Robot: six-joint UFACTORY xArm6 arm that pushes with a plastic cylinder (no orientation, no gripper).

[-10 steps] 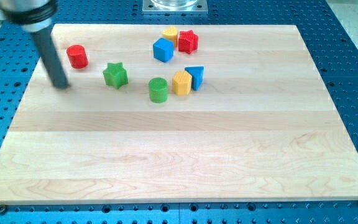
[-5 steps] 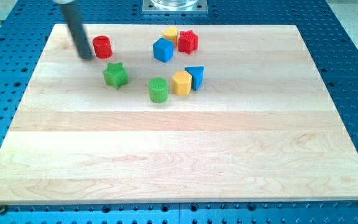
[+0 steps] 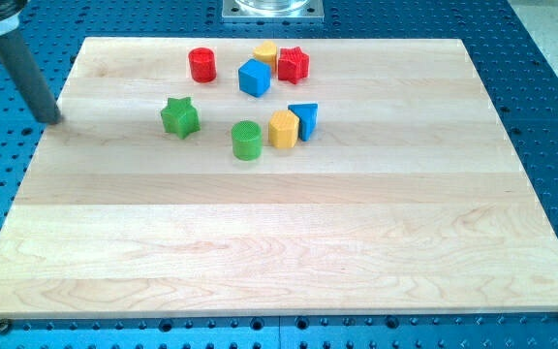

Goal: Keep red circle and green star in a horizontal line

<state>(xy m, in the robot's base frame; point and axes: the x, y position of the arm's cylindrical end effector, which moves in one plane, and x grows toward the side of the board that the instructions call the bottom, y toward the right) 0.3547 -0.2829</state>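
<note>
The red circle (image 3: 201,64) stands near the board's top edge, left of the blue cube. The green star (image 3: 179,116) lies lower and a little to the left of it. My tip (image 3: 52,119) is at the board's left edge, far left of the green star and about level with it, touching no block.
A blue cube (image 3: 254,78), a yellow block (image 3: 265,53) and a red star (image 3: 294,65) cluster at the top centre. A green cylinder (image 3: 246,140), a yellow block (image 3: 283,128) and a blue triangle (image 3: 304,118) sit below them. The wooden board (image 3: 279,242) lies on a blue perforated table.
The red circle has been pushed right and upward along the top, from the left side to beside the blue cube. My tip then swung back left to the board's left edge.
</note>
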